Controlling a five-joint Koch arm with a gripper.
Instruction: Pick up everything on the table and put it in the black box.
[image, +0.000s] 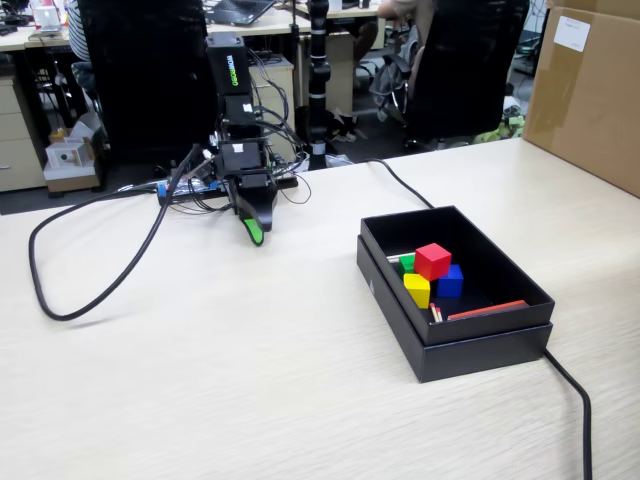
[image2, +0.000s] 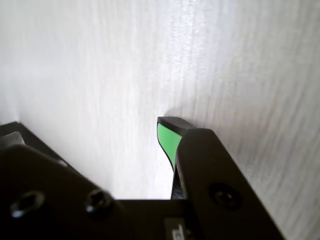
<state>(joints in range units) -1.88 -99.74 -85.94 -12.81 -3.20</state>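
Now, gripper: tip low over bare tabletop; whether spread or pressed together, I cannot tell.
Cubes: red, blue, yellow, green, all inside black box.
Advice: rest clear; nothing left outside.

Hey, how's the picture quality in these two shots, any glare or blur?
Fixed view: even, soft light and sharp focus, with the cubes clear in the black box. Wrist view: the table is washed out to near white by glare, and the tool is close up and soft-edged.
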